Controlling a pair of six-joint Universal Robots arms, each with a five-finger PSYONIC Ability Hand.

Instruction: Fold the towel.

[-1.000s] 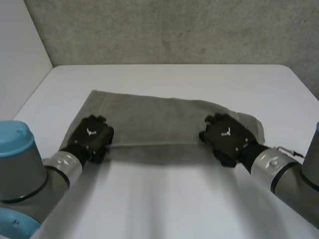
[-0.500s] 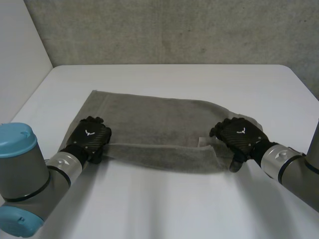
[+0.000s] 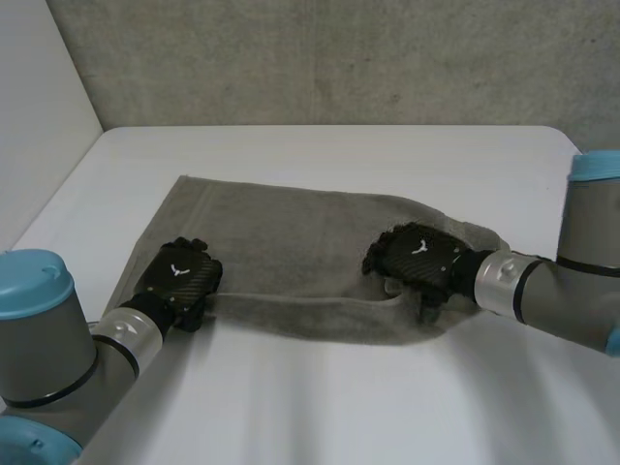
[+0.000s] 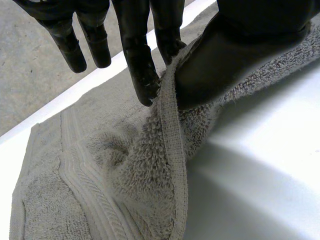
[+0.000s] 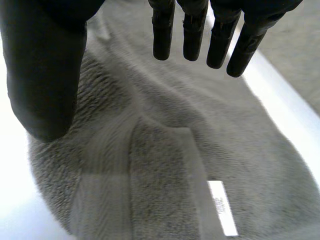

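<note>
A grey towel (image 3: pixel 291 228) lies spread across the white table (image 3: pixel 329 150), its near edge doubled into a loose fold. My left hand (image 3: pixel 182 274) is at the near left corner of the towel. In the left wrist view my left hand (image 4: pixel 135 50) pinches the hemmed edge of the towel (image 4: pixel 100 175) between thumb and a finger. My right hand (image 3: pixel 418 255) hovers over the right part of the towel. In the right wrist view my right hand (image 5: pixel 192 30) has straight fingers with the thumb apart and holds nothing. Below it, a turned-over corner of the towel (image 5: pixel 165 165) shows a white label (image 5: pixel 222 207).
A grey concrete wall (image 3: pixel 329 58) stands behind the table, and a white panel (image 3: pixel 39 77) closes off the far left. Bare table lies in front of the towel (image 3: pixel 320 407) and beyond it.
My right hand has let go of the towel's near edge, swung out to the right, then come back over the towel. The released edge has dropped. My left hand has kept its grip.
</note>
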